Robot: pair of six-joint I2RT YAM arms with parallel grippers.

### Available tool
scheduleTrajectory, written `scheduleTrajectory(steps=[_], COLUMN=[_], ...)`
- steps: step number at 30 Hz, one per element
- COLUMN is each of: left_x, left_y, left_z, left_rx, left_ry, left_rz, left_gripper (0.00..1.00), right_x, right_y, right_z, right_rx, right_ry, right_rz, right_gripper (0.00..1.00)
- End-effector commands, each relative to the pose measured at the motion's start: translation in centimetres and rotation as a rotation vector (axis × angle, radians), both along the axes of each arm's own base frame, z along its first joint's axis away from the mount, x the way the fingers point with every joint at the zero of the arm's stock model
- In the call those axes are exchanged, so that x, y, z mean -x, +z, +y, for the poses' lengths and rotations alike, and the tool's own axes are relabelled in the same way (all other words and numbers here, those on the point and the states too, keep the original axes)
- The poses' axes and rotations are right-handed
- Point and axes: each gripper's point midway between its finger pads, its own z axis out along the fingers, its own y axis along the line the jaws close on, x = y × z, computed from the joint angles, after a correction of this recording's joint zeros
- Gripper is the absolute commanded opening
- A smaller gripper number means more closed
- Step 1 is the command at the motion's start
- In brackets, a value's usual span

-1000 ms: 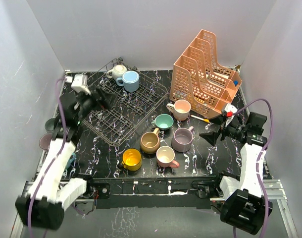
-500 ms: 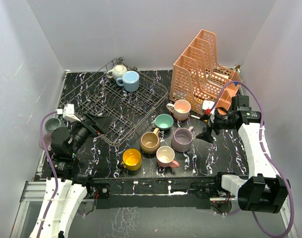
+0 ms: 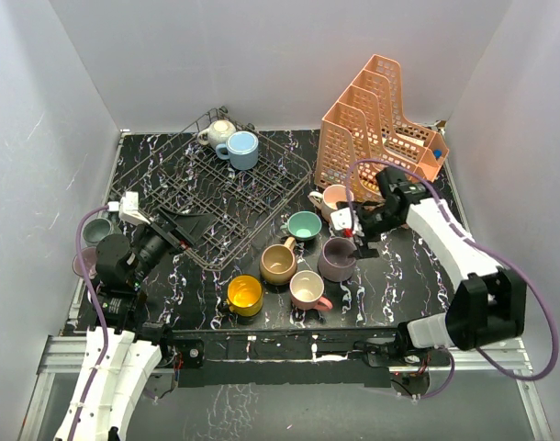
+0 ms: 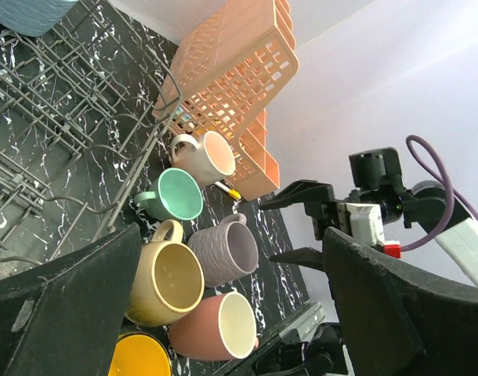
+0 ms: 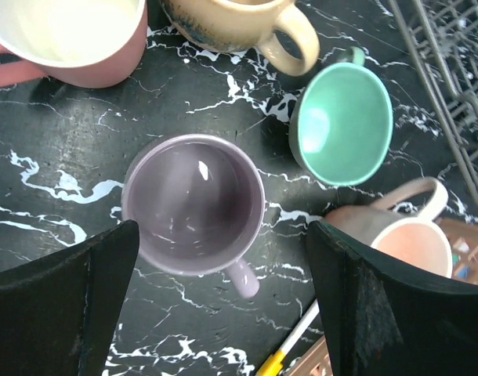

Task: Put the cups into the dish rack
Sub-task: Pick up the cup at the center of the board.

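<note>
The dark wire dish rack (image 3: 262,188) holds a cream cup (image 3: 216,133) and a blue cup (image 3: 242,150) at its far corner. On the table in front stand a pale pink cup (image 3: 335,203), a teal cup (image 3: 304,225), a tan cup (image 3: 278,264), a lilac cup (image 3: 338,259), a pink cup (image 3: 308,289) and a yellow cup (image 3: 244,296). My right gripper (image 3: 358,234) is open and empty above the lilac cup (image 5: 193,202), over its handle side. My left gripper (image 3: 193,225) is open and empty at the rack's near left edge.
An orange perforated organizer (image 3: 381,129) stands at the back right, with a pen (image 5: 290,337) lying beside it. A grey-green cup (image 3: 98,230) and a mauve cup (image 3: 84,262) sit at the table's left edge. The rack's wires (image 5: 450,70) run close to the teal cup (image 5: 341,124).
My right gripper swung in from the right edge to over the lilac cup. My left arm drew back from over the rack to its near left edge, then stayed.
</note>
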Motion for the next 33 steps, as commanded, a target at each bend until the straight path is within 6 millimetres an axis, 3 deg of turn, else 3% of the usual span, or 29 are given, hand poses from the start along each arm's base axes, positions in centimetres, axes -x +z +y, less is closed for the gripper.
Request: scheduleTrajectory(steps=[1, 11, 21, 33], left_x=[0.3, 0.4, 0.6, 0.9], left_y=[0.5, 0.0, -0.3, -0.2], left_z=[-0.3, 0.0, 0.0, -0.1], left_rx=[-0.003, -0.039, -0.041, -0.027], left_ry=[-0.03, -0.019, -0.018, -0.023], left_rz=[-0.016, -0.004, -0.005, -0.004], left_gripper=[0.97, 0.96, 0.96, 0.96], right_x=[-2.6, -4.7, -3.7, -2.7], right_y=[-0.2, -4.2, -6.3, -8.5], right_z=[1.4, 2.9, 4.0, 3.9], right_rx=[0.109, 0.264, 0.289, 0.35], right_ry=[0.086, 0.124, 0.147, 0.125], right_rz=[-0.109, -0.122, -0.086, -0.023], right_gripper=[0.86, 0.69, 0.52, 0.24])
